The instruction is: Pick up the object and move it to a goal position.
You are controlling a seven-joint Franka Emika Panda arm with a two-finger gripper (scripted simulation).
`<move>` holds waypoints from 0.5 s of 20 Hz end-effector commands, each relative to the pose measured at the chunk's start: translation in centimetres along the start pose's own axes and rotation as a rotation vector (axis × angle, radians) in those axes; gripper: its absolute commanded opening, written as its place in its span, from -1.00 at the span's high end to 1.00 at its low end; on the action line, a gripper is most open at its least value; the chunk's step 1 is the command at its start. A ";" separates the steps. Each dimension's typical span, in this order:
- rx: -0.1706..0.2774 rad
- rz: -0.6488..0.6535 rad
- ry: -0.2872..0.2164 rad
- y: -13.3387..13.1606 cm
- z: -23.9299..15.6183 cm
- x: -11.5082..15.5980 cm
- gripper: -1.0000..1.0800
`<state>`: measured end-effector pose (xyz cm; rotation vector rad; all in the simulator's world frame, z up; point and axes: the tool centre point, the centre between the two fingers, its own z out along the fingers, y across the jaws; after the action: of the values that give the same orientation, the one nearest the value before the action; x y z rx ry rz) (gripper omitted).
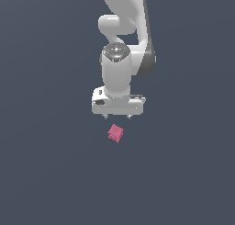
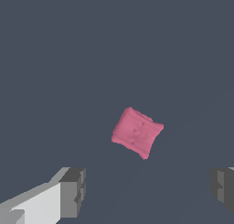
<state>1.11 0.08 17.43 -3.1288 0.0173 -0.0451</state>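
Note:
The object (image 1: 115, 133) is a small pink-red blocky lump lying on the dark grey surface. In the wrist view the object (image 2: 136, 132) looks like a tilted, roughly square cushion shape. My white gripper (image 1: 118, 116) hangs just above and behind it in the exterior view, apart from it. Its jaws stand wide open, with nothing between them. In the wrist view the two dark fingertips (image 2: 73, 192) show far apart at either side, and the object lies beyond the gap between them.
The white arm (image 1: 126, 45) rises straight up behind the gripper. A plain dark grey surface (image 1: 50, 173) fills the whole scene.

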 end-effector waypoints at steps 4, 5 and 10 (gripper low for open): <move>0.000 0.008 0.002 0.0 -0.1 0.1 -0.92; -0.001 0.013 0.004 0.0 -0.1 0.1 -0.92; -0.002 0.036 0.012 0.1 -0.5 0.4 -0.92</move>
<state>1.40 -0.05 17.86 -3.1296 0.0659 -0.0604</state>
